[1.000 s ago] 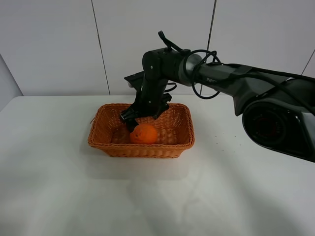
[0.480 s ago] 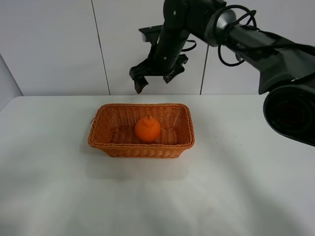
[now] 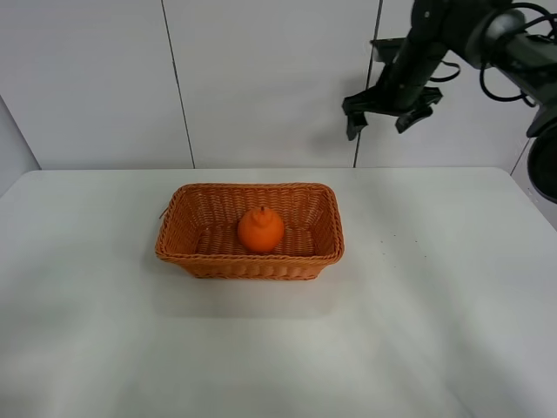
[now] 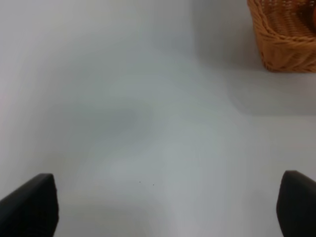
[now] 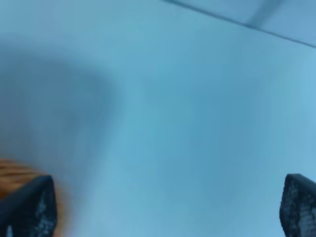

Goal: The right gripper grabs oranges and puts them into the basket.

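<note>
The orange [image 3: 261, 230], round with a knobby top, sits inside the woven wicker basket [image 3: 188, 247] on the white table. My right gripper [image 3: 381, 121] is open and empty, high in the air to the right of the basket and well above the table, near the back wall. In the right wrist view its fingertips [image 5: 27, 206] frame bare table, with a sliver of the basket [image 5: 12, 174] at the edge. My left gripper [image 4: 163, 207] is open and empty over bare table, with a corner of the basket [image 4: 284, 34] in its view. The left arm does not show in the exterior high view.
The white table [image 3: 418, 313] spreads around the basket. A panelled white wall [image 3: 261, 78] stands behind it. The right arm reaches in from the right edge.
My right gripper has let go of the orange in the basket, risen and swung away to the upper right. The orange has settled upright in the basket.
</note>
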### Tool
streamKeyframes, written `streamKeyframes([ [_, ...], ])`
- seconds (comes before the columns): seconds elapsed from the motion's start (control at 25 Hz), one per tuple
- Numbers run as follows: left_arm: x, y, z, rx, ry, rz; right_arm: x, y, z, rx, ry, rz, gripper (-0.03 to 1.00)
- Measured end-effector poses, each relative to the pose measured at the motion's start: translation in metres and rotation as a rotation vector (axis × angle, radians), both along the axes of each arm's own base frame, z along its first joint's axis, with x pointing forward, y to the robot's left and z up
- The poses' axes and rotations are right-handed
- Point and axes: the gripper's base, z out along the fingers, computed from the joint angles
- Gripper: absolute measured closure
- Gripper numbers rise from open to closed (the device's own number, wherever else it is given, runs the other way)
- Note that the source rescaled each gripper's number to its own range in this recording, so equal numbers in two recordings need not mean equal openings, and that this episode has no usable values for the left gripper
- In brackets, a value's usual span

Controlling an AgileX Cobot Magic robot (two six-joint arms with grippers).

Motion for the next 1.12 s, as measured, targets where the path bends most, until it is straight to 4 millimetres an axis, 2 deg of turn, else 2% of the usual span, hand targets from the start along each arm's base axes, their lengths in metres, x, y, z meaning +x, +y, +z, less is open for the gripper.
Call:
streamKeyframes([
  [0.16,0.0,0.0,0.0,0.0,0.0,0.0,0.008,-0.055,-0.002,-0.002,0.003,-0.111,-0.03],
  [0.28,0.0,0.0,0.0,0.0,0.0,0.0,0.009,-0.079,-0.001,-0.002,0.002,-0.159,-0.03],
  [0.52,0.0,0.0,0.0,0.0,0.0,0.0,0.006,-0.084,0.0,0.001,0.007,-0.169,-0.03],
  [0.68,0.0,0.0,0.0,0.0,0.0,0.0,-0.007,-0.084,0.001,-0.003,0.05,-0.169,-0.03],
  [0.88,0.0,0.0,0.0,0.0,0.0,0.0,-0.052,-0.083,0.02,-0.01,0.108,-0.165,-0.03],
  [0.96,0.0,0.0,0.0,0.0,0.0,0.0,-0.078,-0.081,0.026,-0.013,0.14,-0.159,-0.03],
  [1.12,0.0,0.0,0.0,0.0,0.0,0.0,-0.148,-0.077,0.03,-0.012,0.222,-0.147,-0.03],
])
